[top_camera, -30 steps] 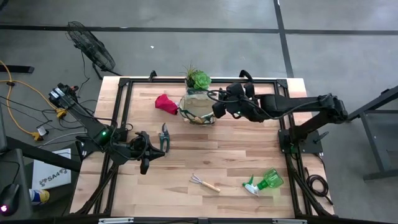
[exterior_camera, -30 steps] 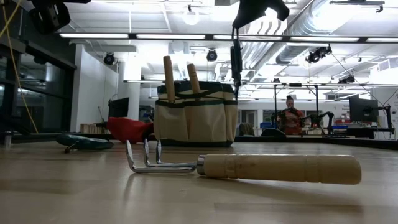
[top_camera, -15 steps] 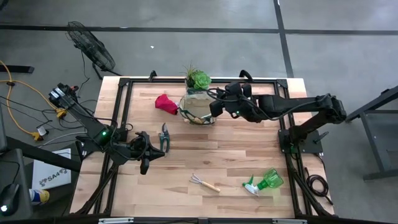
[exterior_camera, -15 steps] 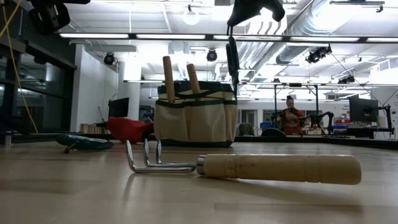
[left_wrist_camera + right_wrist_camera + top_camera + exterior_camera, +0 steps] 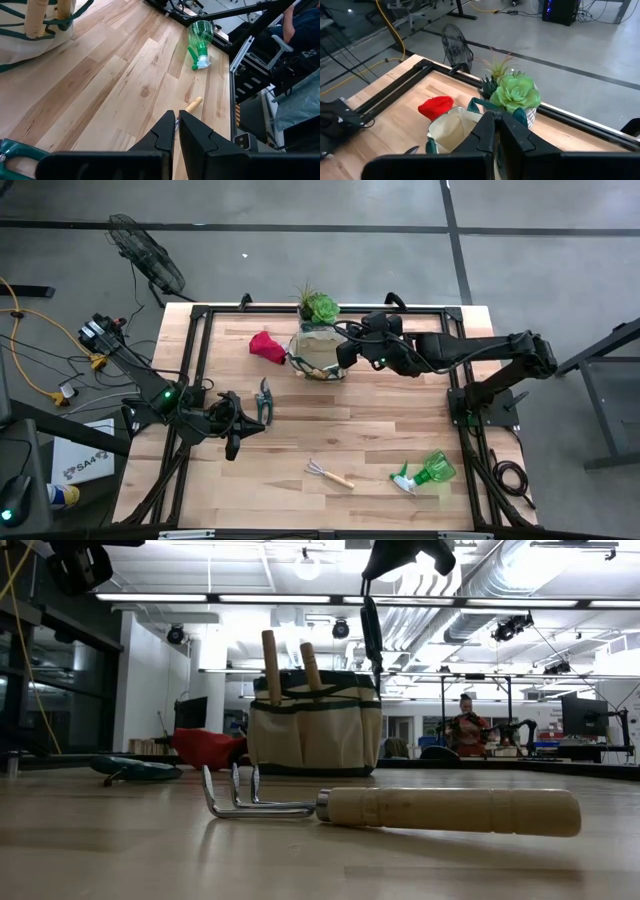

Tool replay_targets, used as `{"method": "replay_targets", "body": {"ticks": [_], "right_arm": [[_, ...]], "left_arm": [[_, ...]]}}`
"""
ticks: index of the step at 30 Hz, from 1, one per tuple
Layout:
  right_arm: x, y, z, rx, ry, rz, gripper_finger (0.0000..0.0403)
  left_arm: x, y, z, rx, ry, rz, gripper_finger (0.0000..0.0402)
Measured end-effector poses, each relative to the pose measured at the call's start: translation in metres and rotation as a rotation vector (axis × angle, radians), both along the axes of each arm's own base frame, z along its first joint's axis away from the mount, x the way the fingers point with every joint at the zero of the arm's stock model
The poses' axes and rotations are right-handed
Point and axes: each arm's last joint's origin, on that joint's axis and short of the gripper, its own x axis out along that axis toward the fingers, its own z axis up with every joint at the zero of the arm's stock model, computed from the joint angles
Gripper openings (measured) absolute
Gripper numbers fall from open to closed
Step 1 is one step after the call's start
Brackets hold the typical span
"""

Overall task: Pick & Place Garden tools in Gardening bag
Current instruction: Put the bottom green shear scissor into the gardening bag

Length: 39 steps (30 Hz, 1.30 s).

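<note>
Bag handle [image 5: 372, 632] clamped in right hand [image 5: 345, 358] | above bag [image 5: 315, 725] rim

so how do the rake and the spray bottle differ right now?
The rake has a pale wooden handle and metal prongs; the spray bottle is green see-through plastic with a white nozzle. The rake is slim, the bottle bulkier. The rake lies nearer the table's middle, the bottle toward the right edge. Both lie flat on the table, outside the bag, untouched by either claw.
</note>
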Motion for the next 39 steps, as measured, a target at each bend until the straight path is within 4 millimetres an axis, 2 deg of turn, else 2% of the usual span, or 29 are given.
{"method": "replay_targets", "body": {"ticks": [15,21,30,39], "right_arm": [[0.0,0.018,0.001,0.014,-0.044,0.014,0.0004],[0.0,0.015,0.001,0.012,-0.042,0.003,0.0004],[-0.001,-0.006,-0.001,0.037,-0.006,-0.011,0.0004],[-0.001,0.001,-0.002,0.043,0.01,0.035,0.0004]], "left_arm": [[-0.001,0.001,-0.002,0.013,0.015,0.0,0.0022],[-0.001,0.001,-0.002,0.013,0.015,0.0,0.0022],[-0.001,0.001,-0.002,0.013,0.015,0.0,0.0022],[-0.001,0.001,-0.001,0.009,0.014,0.002,0.0022]]}}
